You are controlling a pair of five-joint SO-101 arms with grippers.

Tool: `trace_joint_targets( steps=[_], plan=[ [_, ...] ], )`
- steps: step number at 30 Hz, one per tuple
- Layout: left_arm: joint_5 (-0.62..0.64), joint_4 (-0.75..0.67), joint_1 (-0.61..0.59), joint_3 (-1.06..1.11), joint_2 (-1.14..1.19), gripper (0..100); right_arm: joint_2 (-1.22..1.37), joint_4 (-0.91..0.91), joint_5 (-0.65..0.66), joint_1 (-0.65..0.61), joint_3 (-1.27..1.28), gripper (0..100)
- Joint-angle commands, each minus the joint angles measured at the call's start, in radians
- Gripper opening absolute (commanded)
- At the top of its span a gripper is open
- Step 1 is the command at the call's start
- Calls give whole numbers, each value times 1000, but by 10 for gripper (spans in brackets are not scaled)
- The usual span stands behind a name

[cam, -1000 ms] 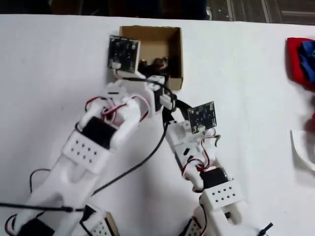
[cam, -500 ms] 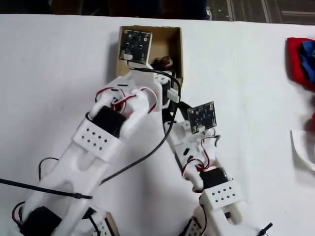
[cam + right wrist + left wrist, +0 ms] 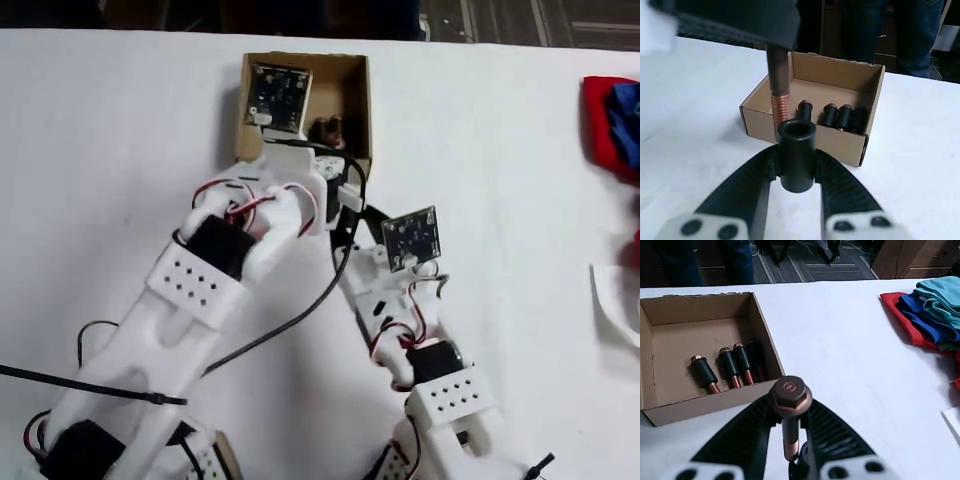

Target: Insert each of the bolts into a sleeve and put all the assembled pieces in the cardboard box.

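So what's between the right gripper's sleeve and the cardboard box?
The bolt, hanging threaded end down from the left gripper, just beyond the sleeve; the right wrist view shows it.

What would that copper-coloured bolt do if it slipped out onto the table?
The bolt looks like solid metal, so it is probably stiff and heavy for its size. Its round shank would likely roll, though the wider hexagonal head should make it curve and stop soon. The smooth shank may be slippery in the left gripper.

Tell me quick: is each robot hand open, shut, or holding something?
Left hand: closed on a copper bolt.
Right hand: closed on a black sleeve.
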Motion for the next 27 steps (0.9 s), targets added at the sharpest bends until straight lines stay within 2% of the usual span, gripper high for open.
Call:
trace_joint_targets(
  steps=[1, 6, 14, 27],
  plan=[
    [6, 2, 9, -99, -8, 27, -30, -7, -8, -2, -9, 23],
    [6, 20, 9, -173, -8, 27, -30, -2, -8, -1, -8, 23],
    [9, 153, 57, -197, -8, 27, -30, -2, -8, -1, -8, 23],
    [5, 98, 55, -182, 2, 27, -30, -2, -8, -1, -8, 23]
  ],
)
